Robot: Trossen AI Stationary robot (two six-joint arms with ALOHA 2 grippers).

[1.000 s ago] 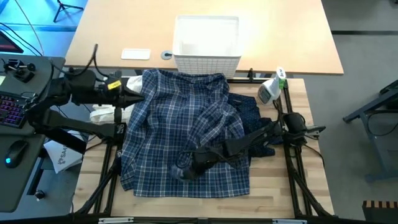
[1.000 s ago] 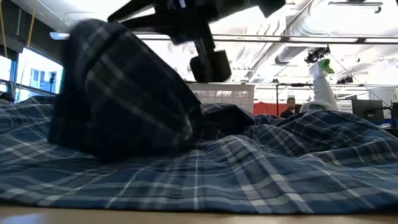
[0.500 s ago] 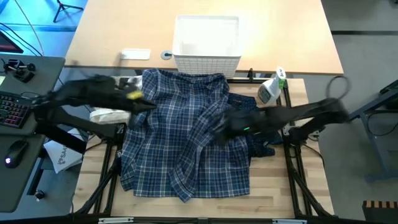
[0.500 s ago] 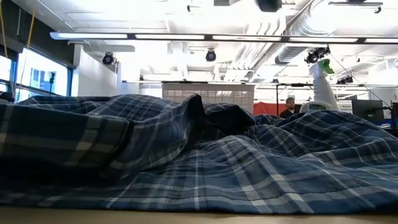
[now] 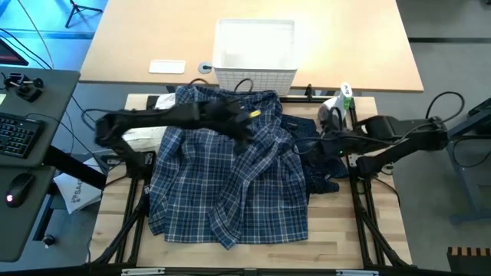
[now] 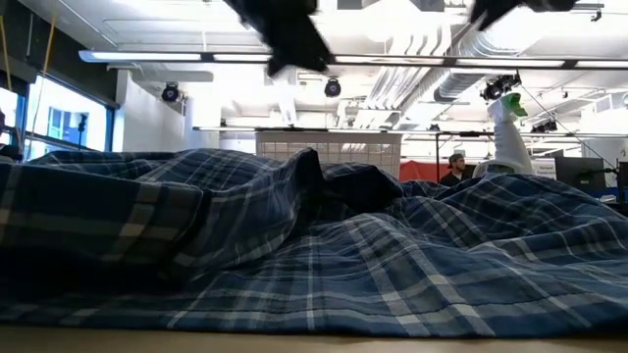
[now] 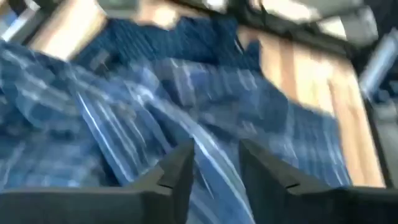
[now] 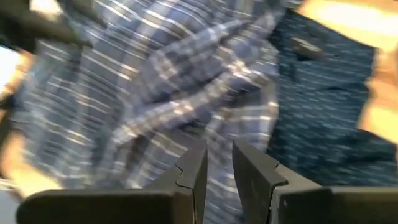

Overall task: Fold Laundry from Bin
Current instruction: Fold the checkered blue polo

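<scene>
Swung out since a moment ago over the plaid shirt (image 5: 230, 184): left pincer (image 5: 244, 130), fingers parted, gripping nothing. Right pincer (image 5: 316, 147) narrowly parted, empty, above the navy dotted trousers (image 5: 311, 136). Behind, white bin (image 5: 255, 77), showing only a pale inside.

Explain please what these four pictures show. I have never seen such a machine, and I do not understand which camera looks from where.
Two dark robot arms work at a wooden table. One camera looks straight down, one looks level across the table, and one sits on each wrist. A blue-white plaid shirt lies spread out, partly covering navy dotted trousers; a white laundry basket stands behind. The left gripper hangs above the shirt's upper part, the right gripper above the trousers. Both are open and hold nothing.
</scene>
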